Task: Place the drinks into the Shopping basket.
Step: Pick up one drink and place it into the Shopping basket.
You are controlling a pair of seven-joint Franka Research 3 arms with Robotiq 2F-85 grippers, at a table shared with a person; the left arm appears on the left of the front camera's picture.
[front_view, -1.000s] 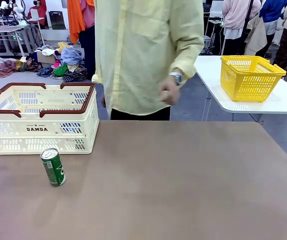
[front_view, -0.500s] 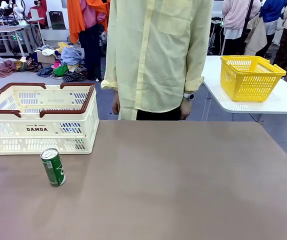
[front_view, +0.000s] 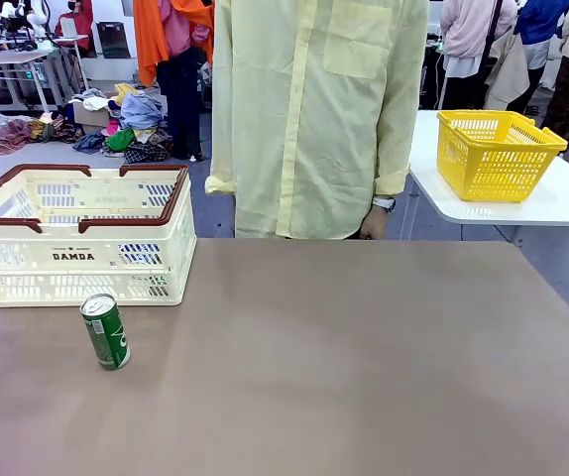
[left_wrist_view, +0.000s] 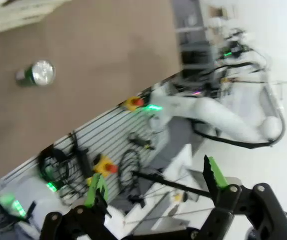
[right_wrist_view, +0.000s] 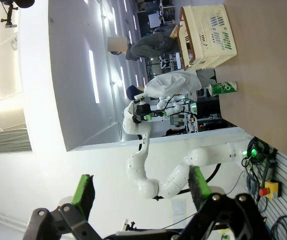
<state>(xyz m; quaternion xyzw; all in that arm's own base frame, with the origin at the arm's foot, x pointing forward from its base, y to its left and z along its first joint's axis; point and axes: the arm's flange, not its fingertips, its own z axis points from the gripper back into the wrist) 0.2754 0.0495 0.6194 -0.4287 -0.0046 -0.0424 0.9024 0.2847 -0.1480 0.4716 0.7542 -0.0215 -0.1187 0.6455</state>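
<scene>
A green drink can stands upright on the brown table, just in front of the Shopping basket, a cream crate with red-brown rim handles and DAMDA lettering. In the left wrist view my left gripper is open with nothing between its green pads, high above the table; the green can shows from the top far below, and a corner of the basket is at the upper left. My right gripper is also open and holds nothing, far from the can and basket.
A person in a pale yellow shirt stands at the table's far edge, hands down. A small yellow mesh basket sits on a white side table at the back right. The brown table stretches wide to the can's right.
The person has shifted to the right and lowered the raised hand to the side. The can and the basket have not moved.
</scene>
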